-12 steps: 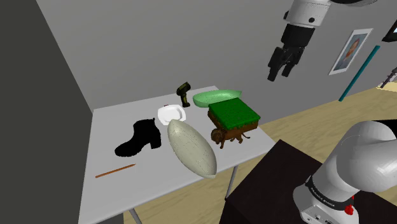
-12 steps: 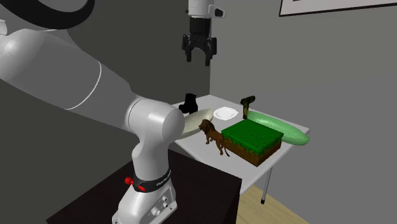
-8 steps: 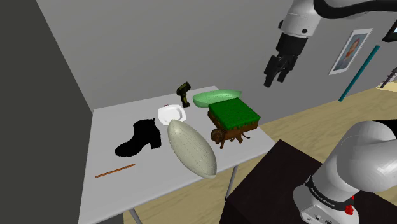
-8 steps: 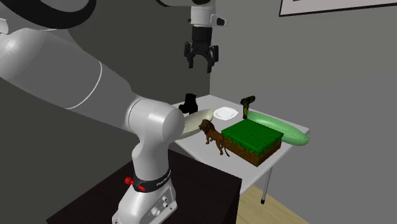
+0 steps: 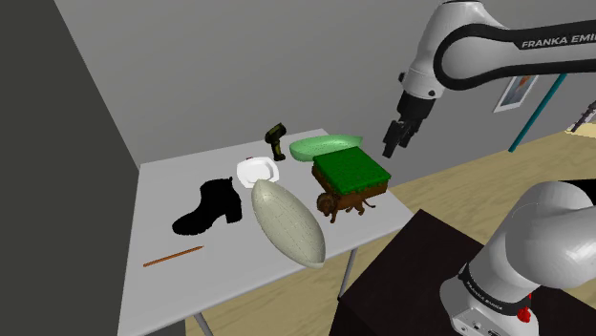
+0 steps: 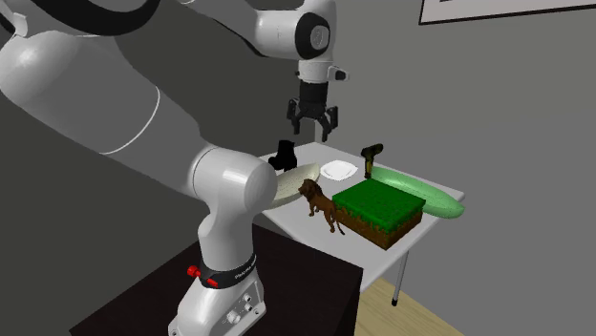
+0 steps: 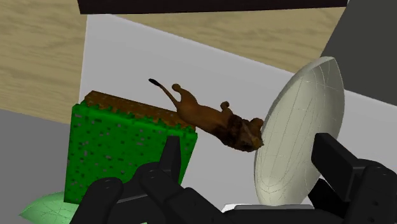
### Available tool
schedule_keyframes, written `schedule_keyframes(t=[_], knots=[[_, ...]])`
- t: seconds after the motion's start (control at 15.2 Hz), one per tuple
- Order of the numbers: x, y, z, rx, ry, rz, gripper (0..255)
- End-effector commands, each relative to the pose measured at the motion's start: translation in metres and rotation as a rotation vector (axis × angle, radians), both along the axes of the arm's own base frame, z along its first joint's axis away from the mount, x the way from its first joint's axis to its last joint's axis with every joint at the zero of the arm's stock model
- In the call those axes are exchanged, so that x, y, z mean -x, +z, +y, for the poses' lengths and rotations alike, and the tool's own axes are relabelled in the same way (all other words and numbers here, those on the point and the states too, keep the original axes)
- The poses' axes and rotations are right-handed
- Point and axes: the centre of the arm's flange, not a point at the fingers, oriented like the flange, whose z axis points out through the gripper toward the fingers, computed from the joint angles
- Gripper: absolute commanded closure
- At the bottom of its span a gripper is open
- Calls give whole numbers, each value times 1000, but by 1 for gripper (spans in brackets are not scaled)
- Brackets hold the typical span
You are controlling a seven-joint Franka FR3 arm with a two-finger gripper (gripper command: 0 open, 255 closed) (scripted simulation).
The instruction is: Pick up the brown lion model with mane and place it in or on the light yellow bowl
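Nothing of the task is done yet, as far as the views show. The brown lion model [image 5: 341, 204] stands on the tabletop [image 5: 172, 191] at its near edge, toward the shoulder view's right. It sits between the pale, long oval bowl [image 5: 287, 222] and the green-topped block [image 5: 351, 172]. In the wrist view its maned head comes right up to the bowl's rim, though whether they touch I cannot tell, and its tail points toward the block.

The gripper [image 5: 396, 138] hangs in the air above and to the right of the block, well apart from the lion. Its fingers are spread wide with nothing between them.

What is left, by my judgement, is the whole job: come down over the lion, close on its body, lift it, and carry it the short way left into the bowl. The block and the bowl crowd the lion on both sides, so the descent looks tight. The black boot [image 5: 210, 207] and white plate [image 5: 258, 171] lie farther left, out of the way
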Motion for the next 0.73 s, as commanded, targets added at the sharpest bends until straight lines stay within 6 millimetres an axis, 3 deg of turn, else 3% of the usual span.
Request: schedule_keyframes(t=[0.0, 0.66], knots=[[-5, -27, -4, 3, 24, -9, 0], [-42, -151, -25, 16, 138, -38, 0]])
